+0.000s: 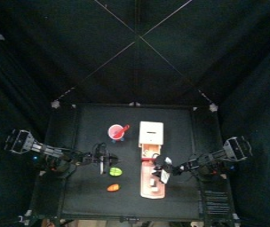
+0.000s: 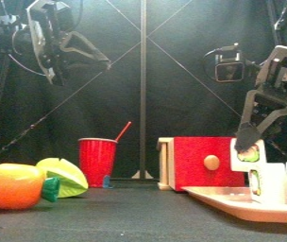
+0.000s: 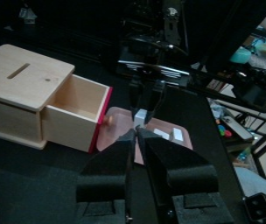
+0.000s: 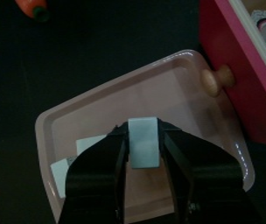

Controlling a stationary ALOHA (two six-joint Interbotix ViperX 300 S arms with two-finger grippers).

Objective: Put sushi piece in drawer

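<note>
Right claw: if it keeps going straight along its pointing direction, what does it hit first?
Most likely the pink tray. The right claw, shut on a white sushi piece, points down over it, with nothing visible between. The height above the tray is unclear.

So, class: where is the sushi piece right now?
The sushi piece sits between the right pincer jaws, above the pink tray, beside the open red-fronted drawer.

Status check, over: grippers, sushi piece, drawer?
Right gripper shut on sushi piece, over pink tray. Left gripper shut, empty, raised. Drawer open, red front beside tray. Nothing blocking.
</note>
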